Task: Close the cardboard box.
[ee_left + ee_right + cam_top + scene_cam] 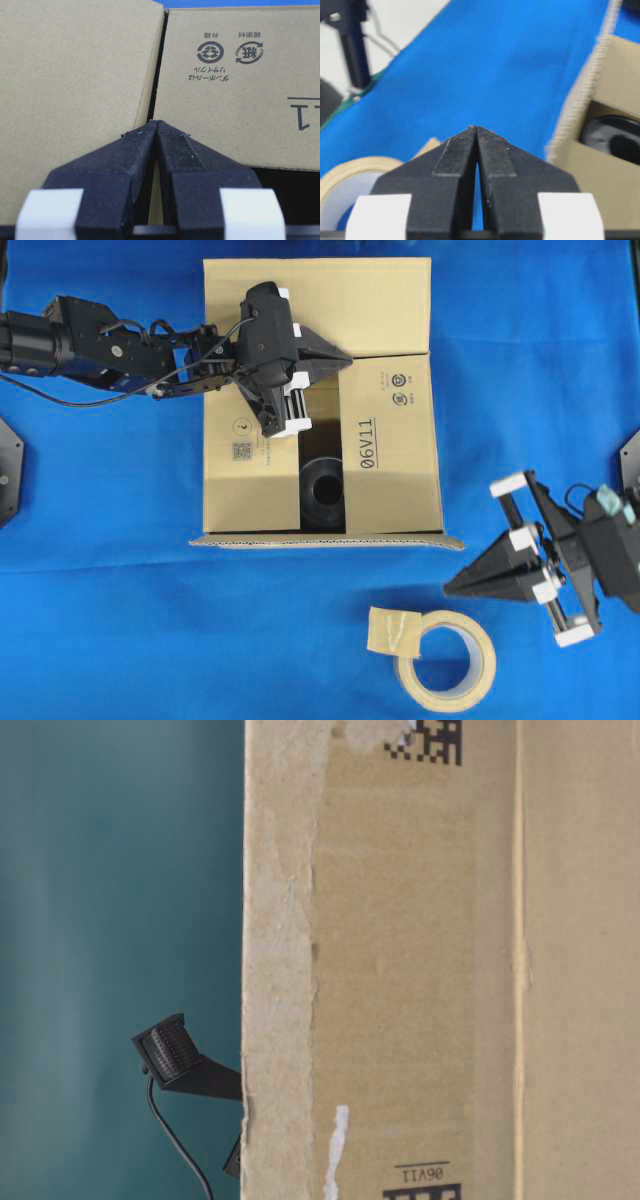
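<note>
The cardboard box (pixel 385 420) sits directly under the left claw (pixel 345 360), whose tips are pressed together over the seam between two folded flaps. A dark round object (pixel 322 492) shows through the remaining gap. The right claw (pixel 452 588), also pressed together and empty, hovers off the box's corner above the blue surface (pixel 120 620), with a tape roll (pixel 445 660) just beside it.

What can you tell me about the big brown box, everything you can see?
The cardboard box is a big brown corrugated carton sitting on the blue cloth. Its side flaps are folded down but a gap stays between them, and a dark round thing shows inside. One flap is printed 06V11 with recycling marks. The left gripper, shut, sits over the seam at its far end.
</note>
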